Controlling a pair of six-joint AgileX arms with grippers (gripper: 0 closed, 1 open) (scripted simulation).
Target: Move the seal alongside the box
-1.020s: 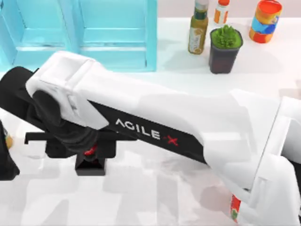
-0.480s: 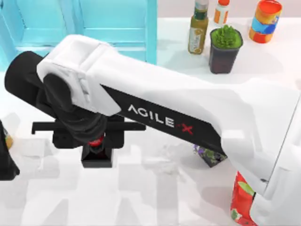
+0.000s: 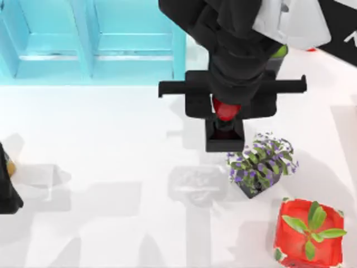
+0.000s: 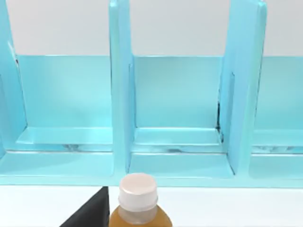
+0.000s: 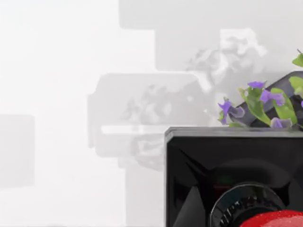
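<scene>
The seal [image 3: 225, 135] has a glossy black cube base and a red knob. It hangs above the table just right of centre, and faint shade lies on the tabletop to its left. My right gripper [image 3: 225, 111] is shut on the red knob from above. In the right wrist view the seal's black base [image 5: 227, 170] is close up, with the red knob at the picture's edge. The box [image 3: 308, 233], red with a green sprout, stands at the front right corner, well apart from the seal. My left arm's wrist view faces the cyan shelf [image 4: 175, 109].
A dark pot of purple flowers [image 3: 262, 165] stands between seal and box, close to the seal's base; its blooms [image 5: 258, 101] reach the right wrist view. The cyan shelf unit [image 3: 92, 39] spans the back left. A white-capped amber bottle [image 4: 138, 203] and a black shape [image 3: 6, 190] sit at the left.
My right arm has carried the seal from the table's left-middle to right of centre and farther back. The flower pot and the box have come out from under the arm.
</scene>
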